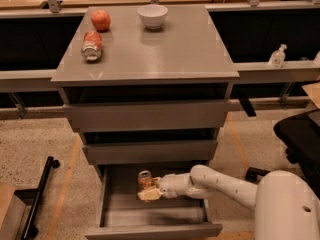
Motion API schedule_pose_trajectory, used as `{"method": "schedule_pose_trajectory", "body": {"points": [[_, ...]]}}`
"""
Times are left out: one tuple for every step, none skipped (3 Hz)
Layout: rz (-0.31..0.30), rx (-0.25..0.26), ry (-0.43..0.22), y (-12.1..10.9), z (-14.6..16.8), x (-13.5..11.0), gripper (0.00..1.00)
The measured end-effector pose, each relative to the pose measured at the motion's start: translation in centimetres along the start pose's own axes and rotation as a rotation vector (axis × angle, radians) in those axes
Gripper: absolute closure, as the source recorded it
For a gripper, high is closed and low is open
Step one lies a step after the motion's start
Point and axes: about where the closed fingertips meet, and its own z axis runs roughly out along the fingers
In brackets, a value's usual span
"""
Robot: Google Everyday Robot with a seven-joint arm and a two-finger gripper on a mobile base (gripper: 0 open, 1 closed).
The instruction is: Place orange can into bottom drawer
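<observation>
Low down, the hand [149, 194] is inside the open bottom drawer [150, 231], holding the upright orange can [144, 178]. Above, the worktop [175, 49] carries a bowl [152, 16].

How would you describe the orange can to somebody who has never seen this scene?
Look at the grey cabinet; its bottom drawer is pulled open. Inside, held in the gripper, is the orange can. It is upright in the drawer, unlike the redder can lying on the cabinet top near the apple.
</observation>
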Motion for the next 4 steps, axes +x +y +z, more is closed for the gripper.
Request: {"method": "schedule_pose_trajectory", "body": {"points": [[0.000,0.000,0.008,-0.1,0.2,0.2,1.00],[0.013,0.009,0.042,-0.1,0.7,1.2,1.00],[-0.026,0.014,0.055,-2.5,2.9,4.0,1.00],[-0.030,0.018,0.052,-2.8,2.9,4.0,1.00]]}}
